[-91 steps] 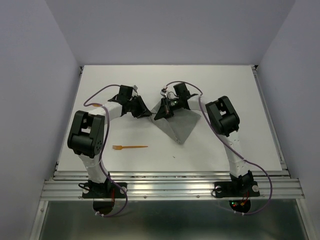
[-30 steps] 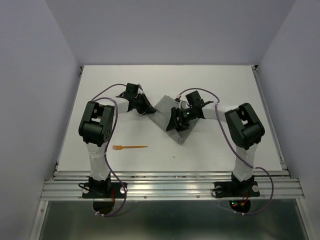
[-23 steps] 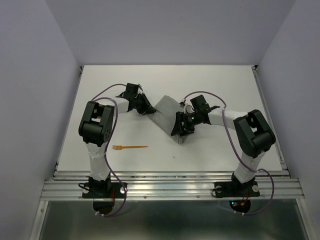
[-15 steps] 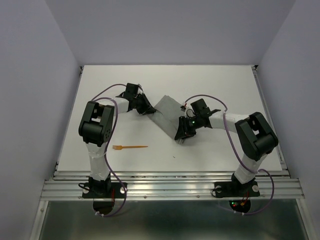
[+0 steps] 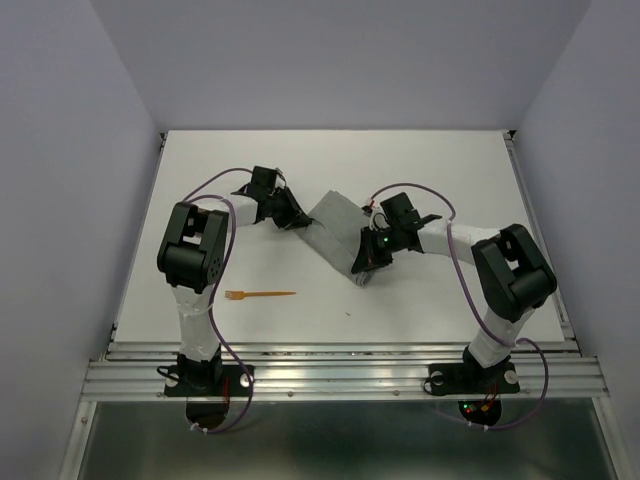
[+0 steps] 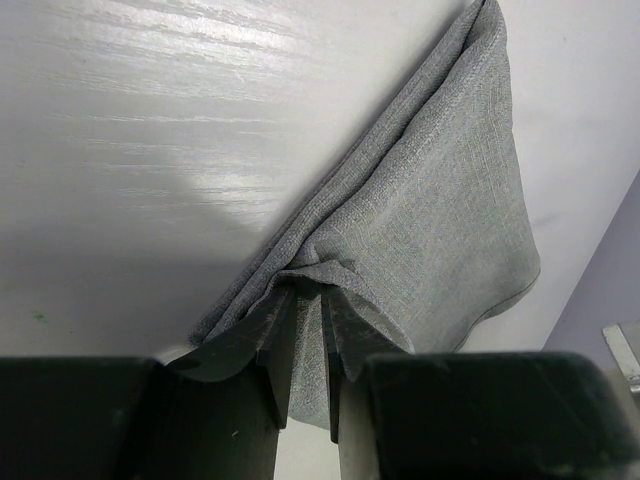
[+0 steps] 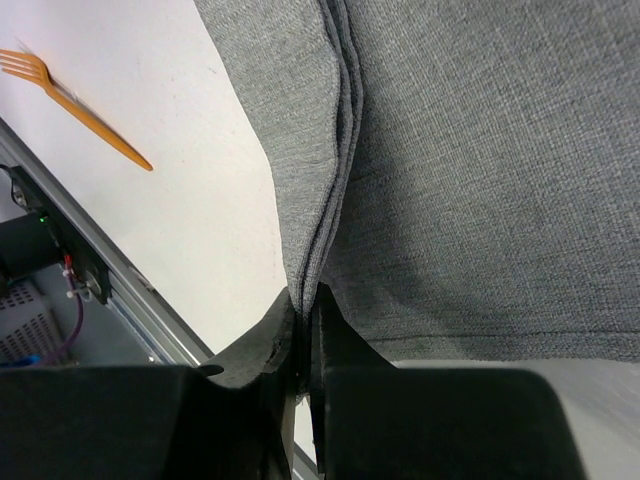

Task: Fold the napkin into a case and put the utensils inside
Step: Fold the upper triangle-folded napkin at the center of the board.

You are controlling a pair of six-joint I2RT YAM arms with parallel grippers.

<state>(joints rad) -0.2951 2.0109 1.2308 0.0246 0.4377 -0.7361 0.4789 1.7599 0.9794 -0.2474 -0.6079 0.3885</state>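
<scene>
My left pincer (image 6: pixel 305 300) clenches the napkin (image 5: pixel 335 222) at its far end; my right pincer (image 7: pixel 303 300) pinches its near folded edge. The cloth stretches diagonally between them, and the fork (image 5: pixel 262 294) lies off to my left.

No text, label, brand, number or sign can be read in any of the 3 views. No legible marking is recorded.
</scene>
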